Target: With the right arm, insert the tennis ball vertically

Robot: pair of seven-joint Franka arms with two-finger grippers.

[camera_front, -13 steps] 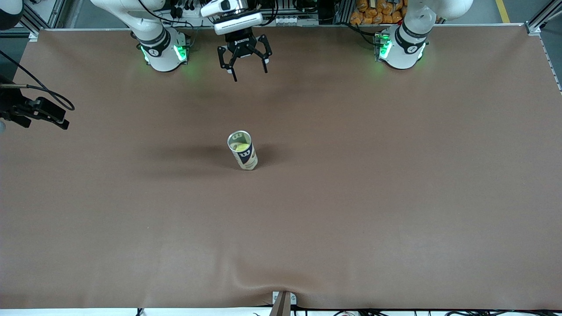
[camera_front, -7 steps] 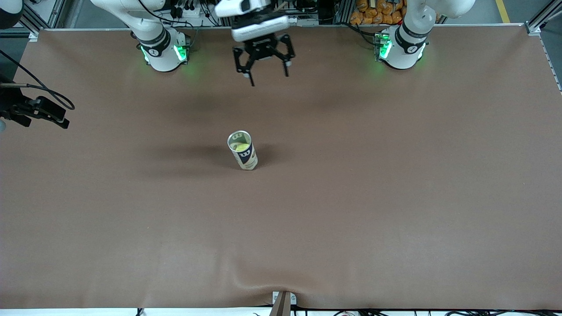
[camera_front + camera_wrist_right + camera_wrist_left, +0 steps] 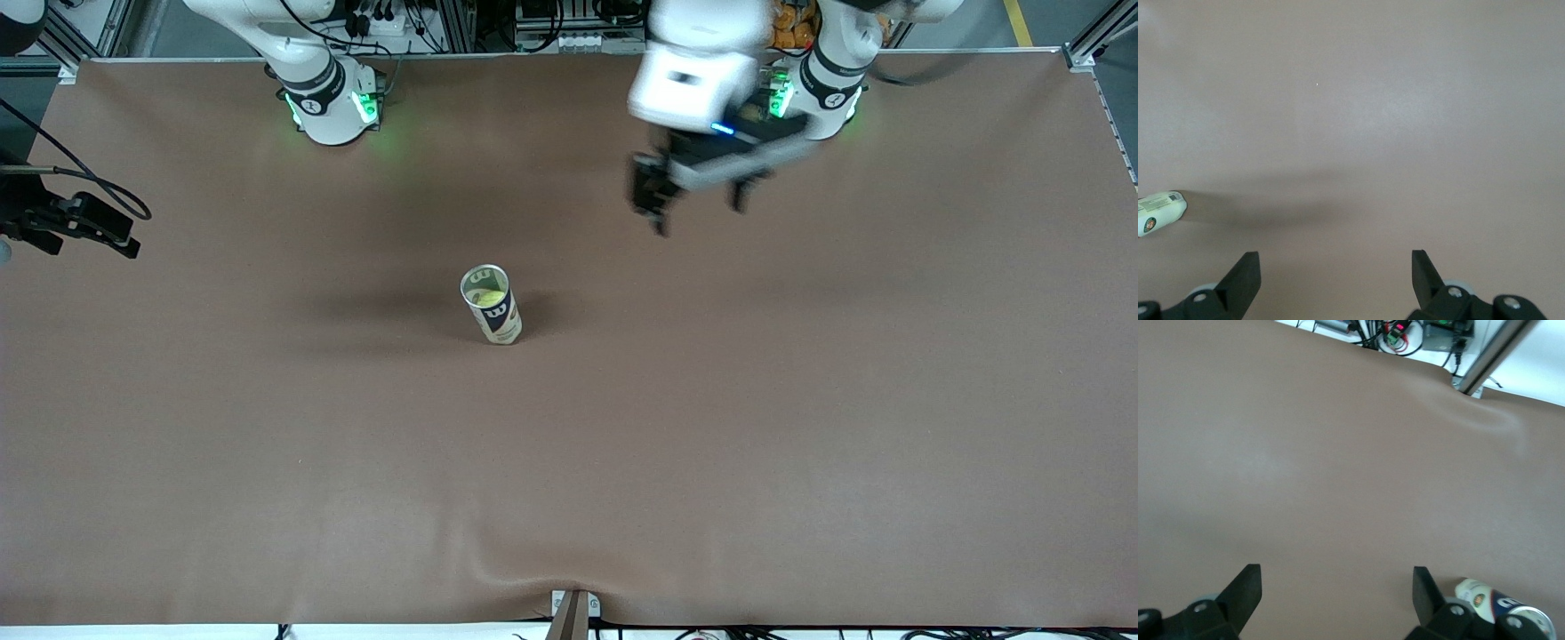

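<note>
A tennis ball can stands upright near the middle of the brown table, its top open. A yellow-green tennis ball shows inside it. My left gripper is open and empty in the air over the table near the left arm's base. In the left wrist view its gripper is open and the can lies close beside one finger. My right gripper hangs at the right arm's end of the table, well away from the can. In the right wrist view it is open and empty, with the can at the edge.
A metal bracket sits at the table's edge nearest the front camera, with a wrinkle in the cloth beside it. The bracket also shows in the left wrist view. Orange bags lie off the table by the left arm's base.
My left gripper has swung from between the two bases toward the left arm's end and risen higher. The can and my right gripper have not moved.
</note>
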